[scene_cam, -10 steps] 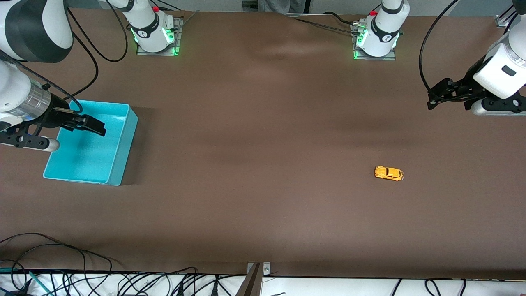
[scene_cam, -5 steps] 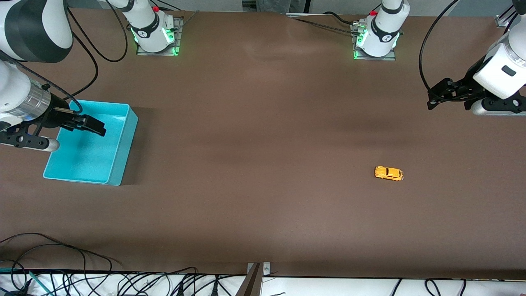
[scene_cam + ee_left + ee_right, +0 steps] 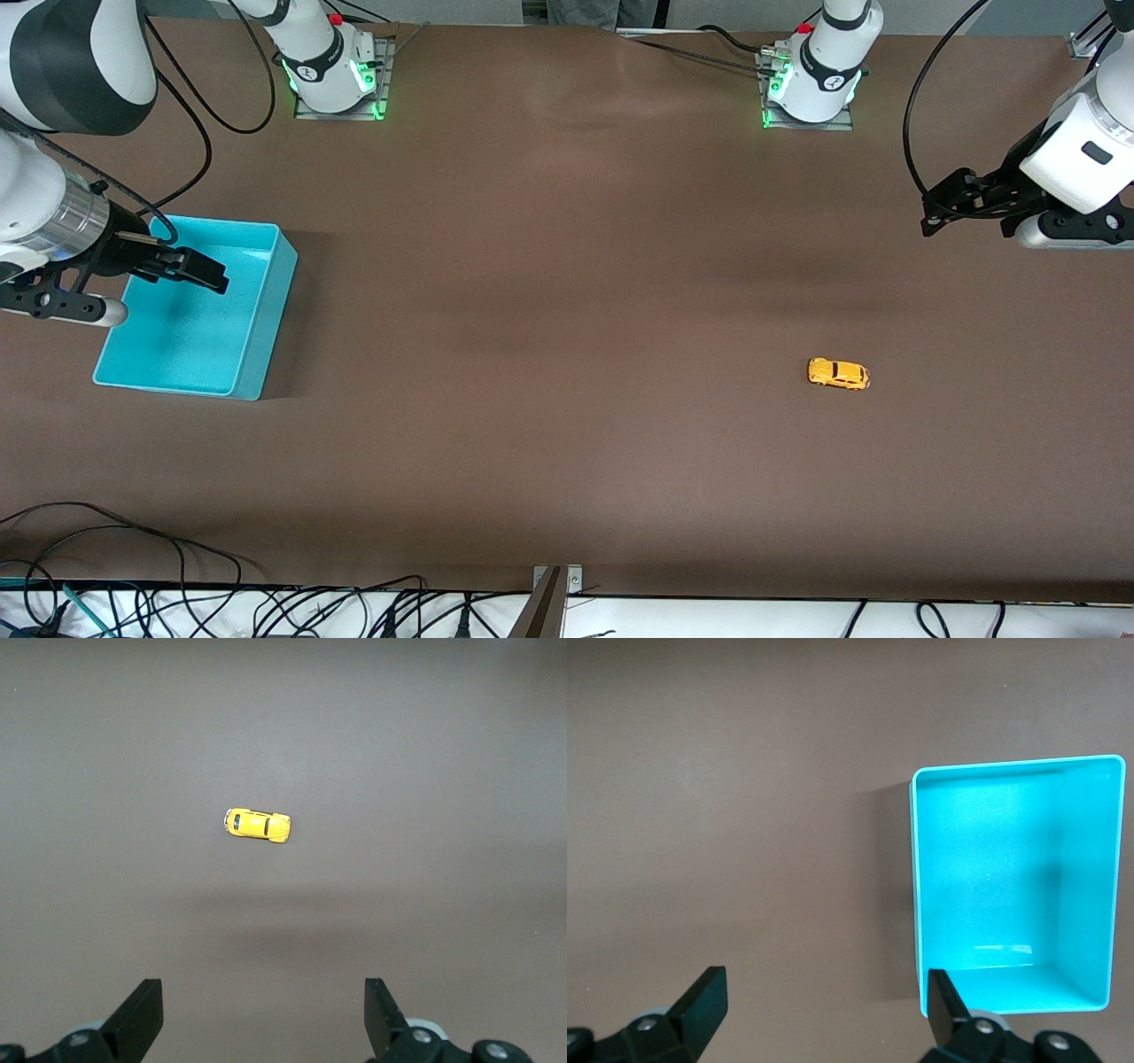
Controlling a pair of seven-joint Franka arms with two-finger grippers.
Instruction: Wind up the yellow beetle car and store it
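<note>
Brown table point(image 3: 567, 310): both arms wait, grippers spread.

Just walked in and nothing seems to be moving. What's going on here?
Nothing is being handled yet. The yellow beetle car sits alone on the table toward the left arm's end. The left gripper hangs open above the table there. The right gripper hangs open over the empty turquoise bin.

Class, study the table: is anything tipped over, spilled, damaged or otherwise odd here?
Nothing stands out. The yellow beetle car sits upright on its wheels on the table, and the turquoise bin stands level and empty.
</note>
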